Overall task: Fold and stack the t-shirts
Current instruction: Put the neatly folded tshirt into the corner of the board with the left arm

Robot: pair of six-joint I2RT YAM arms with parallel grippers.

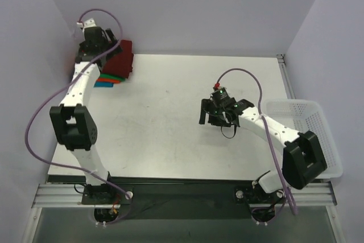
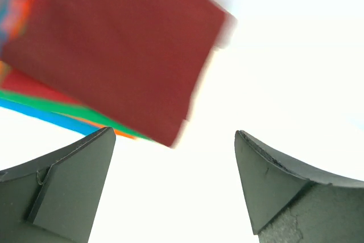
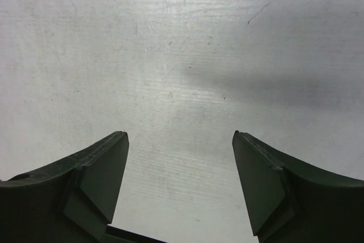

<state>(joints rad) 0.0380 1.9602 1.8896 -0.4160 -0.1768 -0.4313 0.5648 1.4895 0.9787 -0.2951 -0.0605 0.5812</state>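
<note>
Stack of folded t-shirts (image 2: 114, 44) lay just ahead of the left jaws, spread empty; right jaws, also released, hung well apart.

a folded maroon t-shirt (image 1: 121, 58) tops the stack of green and blue t-shirts (image 1: 108, 80) at the worktop's (image 1: 165, 118) far left corner, the left gripper (image 1: 94, 42) over its left edge. the right gripper (image 1: 219, 121) hovers right of centre, near the white basket (image 1: 297, 104).
</note>
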